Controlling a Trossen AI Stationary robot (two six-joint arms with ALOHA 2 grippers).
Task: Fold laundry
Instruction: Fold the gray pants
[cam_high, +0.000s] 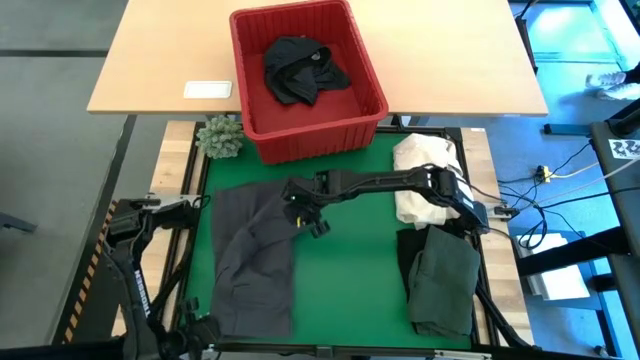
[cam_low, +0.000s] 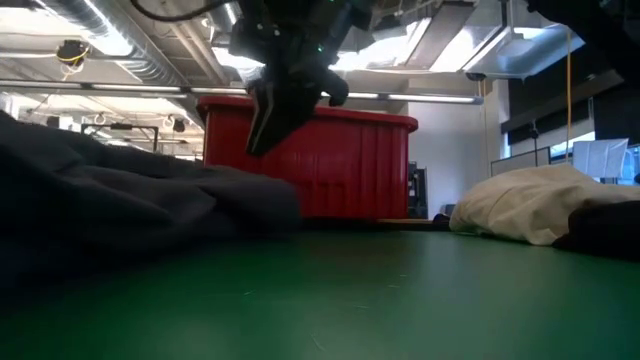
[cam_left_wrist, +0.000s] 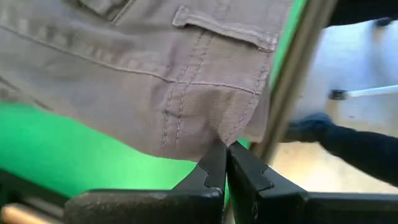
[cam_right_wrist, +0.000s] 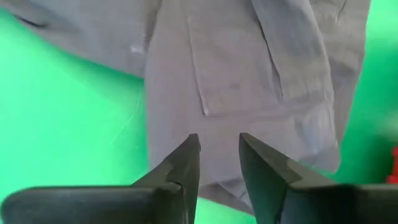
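Grey garment (cam_high: 252, 255) lies flat at the bench's left; right tool (cam_high: 305, 218), fingers parted and empty above its right edge, should descend squarely on that hem, while left tool (cam_left_wrist: 225, 163) pinches its corner.

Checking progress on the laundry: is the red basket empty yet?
Not empty. The red basket holds a crumpled black garment inside its walls in the high view.

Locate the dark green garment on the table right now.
In the high view, the dark green garment lies folded at the green mat's right edge, just below the cream cloth heap.
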